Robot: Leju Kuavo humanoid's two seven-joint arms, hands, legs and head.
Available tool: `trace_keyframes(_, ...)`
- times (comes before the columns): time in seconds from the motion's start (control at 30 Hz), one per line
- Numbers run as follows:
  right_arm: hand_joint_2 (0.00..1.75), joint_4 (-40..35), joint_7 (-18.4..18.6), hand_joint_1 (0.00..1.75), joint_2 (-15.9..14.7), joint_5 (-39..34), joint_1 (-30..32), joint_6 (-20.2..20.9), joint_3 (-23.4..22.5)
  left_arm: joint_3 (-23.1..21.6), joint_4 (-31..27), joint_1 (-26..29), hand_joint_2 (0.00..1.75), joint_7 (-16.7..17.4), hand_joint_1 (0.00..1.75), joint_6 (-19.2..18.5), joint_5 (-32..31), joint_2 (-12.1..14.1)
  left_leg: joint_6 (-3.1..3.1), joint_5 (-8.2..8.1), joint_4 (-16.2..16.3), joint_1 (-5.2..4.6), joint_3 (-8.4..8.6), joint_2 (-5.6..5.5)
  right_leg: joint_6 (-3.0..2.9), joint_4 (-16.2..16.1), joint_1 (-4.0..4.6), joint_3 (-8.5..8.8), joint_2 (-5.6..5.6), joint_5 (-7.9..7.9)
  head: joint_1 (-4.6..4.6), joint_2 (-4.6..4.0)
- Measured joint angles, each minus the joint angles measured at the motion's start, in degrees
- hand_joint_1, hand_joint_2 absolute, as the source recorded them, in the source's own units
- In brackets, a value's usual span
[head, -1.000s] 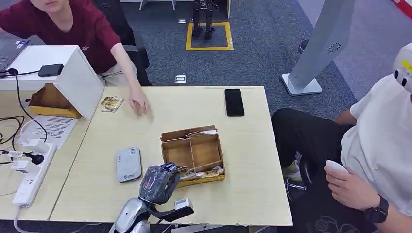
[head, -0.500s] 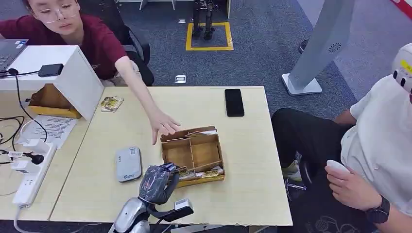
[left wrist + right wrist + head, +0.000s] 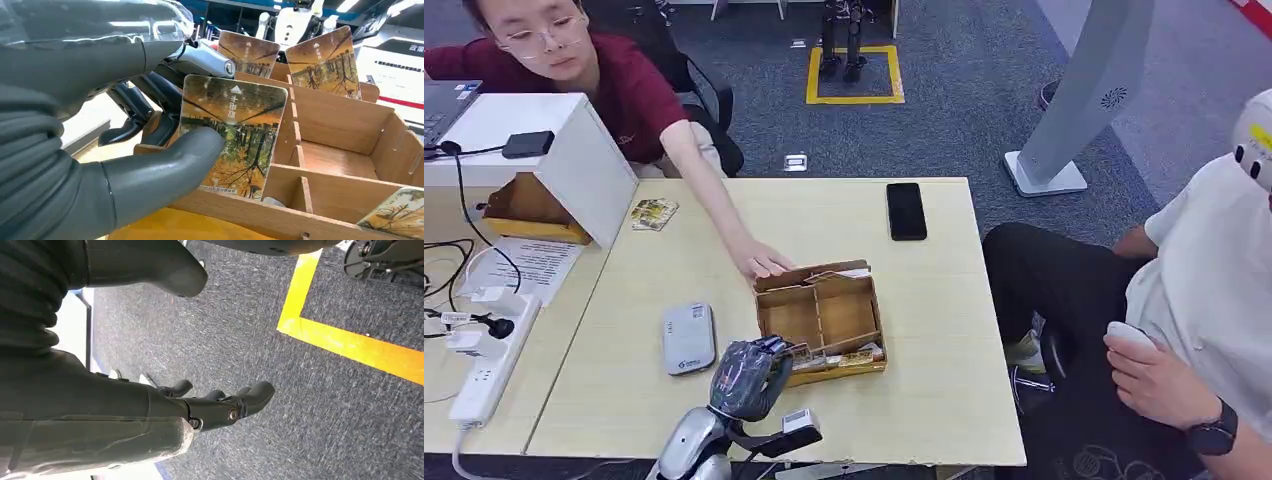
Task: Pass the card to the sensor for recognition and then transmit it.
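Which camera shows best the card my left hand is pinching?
The left wrist view: the card is large in mid-frame, pinched by the left hand. In the head view, that hand hides it.

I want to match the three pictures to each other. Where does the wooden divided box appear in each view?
Head view: wooden divided box at table centre, just ahead of the left hand.
Left wrist view: box wall across the right and lower picture, beyond the pinched card.
Right wrist view: not in it; carpet floor.
Shared landmark: left hand at the box's near corner.
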Motion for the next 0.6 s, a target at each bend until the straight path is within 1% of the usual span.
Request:
trace_keyframes(0.17, 1.75, 0.0, 0.0, 0.00, 0.0, 0.0, 0.0, 0.0, 0.0, 0.0, -0.1, 0.0, 1.75, -0.1, 1.75, 0.0, 0.0, 0.0, 0.00, 0.00, 0.0, 0.00, -0.01, 0.00, 0.00, 0.0, 0.00, -0.01, 0.00, 0.00, 0.00, 0.00)
trace_keyframes(0.47, 1.75, 0.0, 0.0, 0.00, 0.0, 0.0, 0.0, -0.1, -0.2, -0.7, -3.3, 1.4, 1.75, -0.2, 1.75, -0.2, -0.3, 0.2, 0.00, 0.00, 0.0, 0.00, -0.06, 0.03, 0.00, 0.0, 0.00, -0.08, 0.02, 0.00, 0.00, 0.00)
trace_keyframes(0.6, 1.75, 0.0, 0.0, 0.00, 0.0, 0.0, 0.0, -0.1, -0.3, -0.9, -3.7, 1.5, 1.75, 0.5, 1.75, -0.4, -0.5, 0.4, 0.00, -0.01, 0.0, 0.00, -0.09, 0.03, 0.00, 0.0, 0.00, -0.11, 0.02, -0.01, 0.00, 0.00)
